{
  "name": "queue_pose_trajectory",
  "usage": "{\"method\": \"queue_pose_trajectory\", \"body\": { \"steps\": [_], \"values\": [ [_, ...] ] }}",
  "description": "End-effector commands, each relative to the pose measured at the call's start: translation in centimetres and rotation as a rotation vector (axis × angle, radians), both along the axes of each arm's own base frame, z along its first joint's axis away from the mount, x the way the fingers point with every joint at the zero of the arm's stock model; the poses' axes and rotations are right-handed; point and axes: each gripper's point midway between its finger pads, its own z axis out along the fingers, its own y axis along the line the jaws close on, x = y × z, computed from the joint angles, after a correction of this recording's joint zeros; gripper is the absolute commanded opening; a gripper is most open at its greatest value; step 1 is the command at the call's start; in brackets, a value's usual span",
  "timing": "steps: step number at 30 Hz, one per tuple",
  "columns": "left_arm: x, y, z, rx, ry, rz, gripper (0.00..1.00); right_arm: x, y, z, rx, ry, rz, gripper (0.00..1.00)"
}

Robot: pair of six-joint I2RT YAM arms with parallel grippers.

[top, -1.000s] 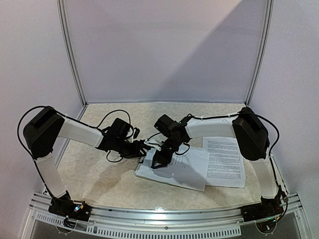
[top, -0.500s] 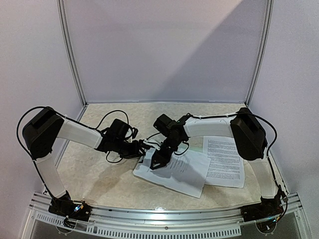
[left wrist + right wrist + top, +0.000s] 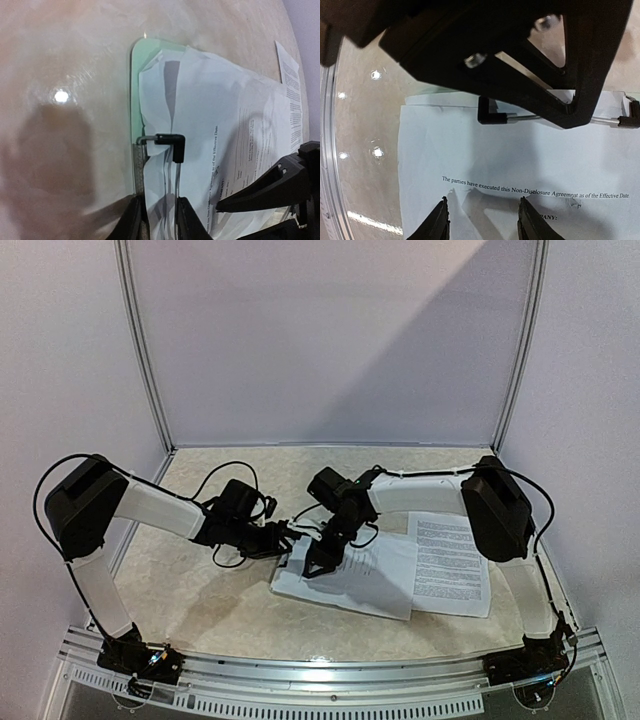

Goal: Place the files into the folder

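Observation:
The mint-green folder [image 3: 135, 75] lies flat on the table under several white printed sheets [image 3: 375, 580]. My left gripper [image 3: 158, 220] is shut on the folder's black clip [image 3: 172, 142] at its short edge, and the sheets' top edge [image 3: 210, 115] lies under the clip's wire. It also shows in the top view [image 3: 290, 540]. My right gripper [image 3: 482, 215] is open, fingertips down on the top sheet [image 3: 470, 150] just below the clip [image 3: 490, 117]; it also shows in the top view [image 3: 318, 568]. One more printed sheet [image 3: 450, 565] lies to the right, partly under the stack.
The two grippers are close together over the folder's clip end. The left gripper's black body [image 3: 520, 50] fills the top of the right wrist view. Metal frame posts [image 3: 140, 350] and white walls bound the table; a metal rail [image 3: 330, 675] runs along the near edge.
The sheets and the right gripper shifted slightly left and then back right. The left gripper has stayed on the clip.

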Motion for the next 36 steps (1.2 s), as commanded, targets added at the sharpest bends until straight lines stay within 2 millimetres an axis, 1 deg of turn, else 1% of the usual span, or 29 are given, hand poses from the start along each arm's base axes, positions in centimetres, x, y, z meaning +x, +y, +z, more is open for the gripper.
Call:
{"method": "queue_pose_trajectory", "body": {
  "steps": [1, 4, 8, 10, 12, 15, 16, 18, 22, 25, 27, 29, 31, 33, 36],
  "values": [
    [-4.8, 1.2, -4.6, 0.13, 0.142, -0.067, 0.0, -0.7, 1.4, -2.7, -0.017, 0.013, 0.011, 0.46],
    [-4.7, 1.3, -4.5, 0.134, 0.138, -0.062, 0.0, -1.1, 1.6, -2.7, -0.017, 0.053, 0.012, 0.46],
    [-4.7, 1.5, -4.5, 0.137, 0.133, -0.058, 0.0, -1.8, 1.0, -3.3, -0.049, 0.104, -0.002, 0.47],
    [-4.8, 1.6, -4.7, 0.14, 0.136, -0.059, 0.0, -1.3, 0.6, -3.3, -0.056, 0.057, 0.006, 0.47],
    [-4.9, 1.7, -4.9, 0.145, 0.141, -0.057, 0.0, -0.4, 0.6, -1.5, -0.009, -0.013, 0.01, 0.47],
    [-5.1, 1.8, -5.3, 0.153, 0.151, -0.058, 0.0, 0.8, 1.1, 2.4, 0.064, -0.072, 0.0, 0.48],
    [-5.1, 1.8, -5.3, 0.153, 0.152, -0.058, 0.0, 1.0, 1.2, 3.1, 0.071, -0.083, 0.0, 0.49],
    [-5.0, 1.8, -5.3, 0.154, 0.153, -0.056, 0.0, 1.3, 1.3, 4.4, 0.085, -0.109, 0.005, 0.5],
    [-5.0, 1.8, -5.3, 0.157, 0.152, -0.056, 0.0, 1.4, 1.0, 5.3, 0.084, -0.128, 0.001, 0.51],
    [-4.9, 1.7, -5.2, 0.156, 0.152, -0.054, 0.0, 1.2, 0.2, 5.5, 0.072, -0.133, 0.0, 0.52],
    [-4.9, 1.7, -5.3, 0.157, 0.153, -0.056, 0.0, 1.4, -0.5, 5.2, 0.056, -0.152, -0.006, 0.53],
    [-4.9, 1.7, -5.3, 0.156, 0.153, -0.055, 0.0, 2.1, -1.5, 4.7, 0.023, -0.201, -0.012, 0.55],
    [-4.9, 1.7, -5.3, 0.156, 0.152, -0.056, 0.0, 3.3, -2.8, 3.5, -0.032, -0.285, -0.026, 0.59],
    [-4.9, 1.7, -5.3, 0.157, 0.152, -0.056, 0.0, 4.0, -4.0, 2.6, -0.073, -0.363, -0.027, 0.63],
    [-5.0, 1.8, -5.3, 0.157, 0.154, -0.055, 0.0, 3.5, -5.0, 2.3, -0.072, -0.399, -0.002, 0.67]
  ]
}}
